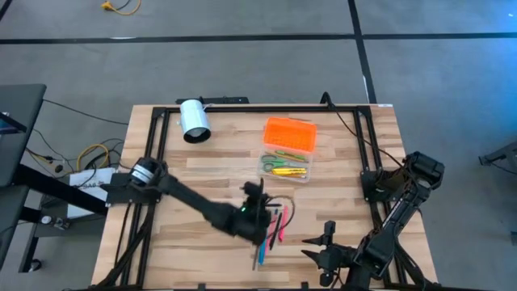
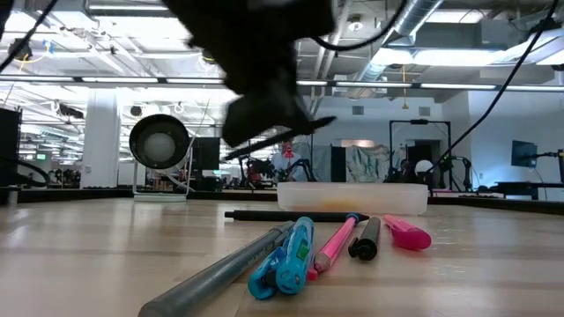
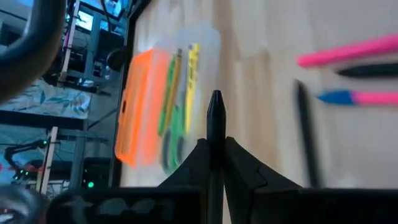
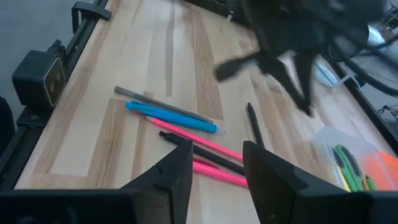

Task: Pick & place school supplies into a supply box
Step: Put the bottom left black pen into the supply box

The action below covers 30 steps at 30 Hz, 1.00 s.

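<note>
My left gripper (image 1: 255,204) hangs over the table's middle, shut on a black pen (image 2: 304,128) above the loose supplies. Several pens lie on the wood near the near edge (image 1: 271,230): grey (image 2: 220,275), blue (image 2: 286,255), pink (image 2: 335,242), black (image 2: 366,238), a pink highlighter (image 2: 405,233) and a black one lying crosswise (image 2: 291,214). The supply box (image 1: 286,152) stands beyond them with its orange lid (image 1: 289,133) swung open, and yellow and green items lie in the clear body (image 1: 284,167). My right gripper (image 4: 217,168) is open, raised, to the right of the pens. My left gripper pinches the black pen's shaft (image 3: 215,127) between its two fingers, coming from above. The pen's end (image 3: 215,102) sticks out past the fingers. The pen is lifted clear of the table and lies nearly level, slightly tilted (image 4: 233,65).
A white cylinder (image 1: 194,120) lies near the table's far left corner. Black frame rails run along the table's left (image 1: 157,153), far and right sides (image 1: 367,153). Bare wood stretches between the pens and the left rail (image 4: 124,56).
</note>
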### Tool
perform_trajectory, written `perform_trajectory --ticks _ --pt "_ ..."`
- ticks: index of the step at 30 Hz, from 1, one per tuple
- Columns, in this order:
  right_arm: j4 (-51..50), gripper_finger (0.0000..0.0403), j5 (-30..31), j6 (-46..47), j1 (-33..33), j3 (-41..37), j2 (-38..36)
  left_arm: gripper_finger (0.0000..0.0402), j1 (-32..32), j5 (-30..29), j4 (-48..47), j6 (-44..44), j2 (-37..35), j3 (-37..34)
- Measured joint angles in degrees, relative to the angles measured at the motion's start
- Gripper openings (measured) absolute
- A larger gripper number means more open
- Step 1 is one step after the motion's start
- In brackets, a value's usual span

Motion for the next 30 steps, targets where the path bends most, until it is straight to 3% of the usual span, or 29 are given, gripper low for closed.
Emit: perform_trajectory --ticks 5,13,21,26,30 --pt "0.0 0.0134 0.0 0.0 0.2 0.0 0.0 0.0006 7.5 7.2 9.7 10.7 0.0 0.0" --pt "-0.1 0.0134 0.0 0.0 1.6 0.0 0.0 0.0006 17.1 17.0 22.2 18.5 -0.1 0.1" --pt "-0.1 0.0134 0.1 0.0 2.9 0.0 0.0 0.0006 23.3 31.5 29.4 16.2 -0.1 0.1" --pt "-0.3 0.0134 0.1 0.5 3.2 0.0 0.0 0.0012 25.4 32.9 28.6 14.2 -0.1 0.1" --pt "-0.5 0.0134 0.0 0.6 3.2 0.0 0.0 0.0051 26.1 32.7 28.0 12.3 -0.1 0.1"
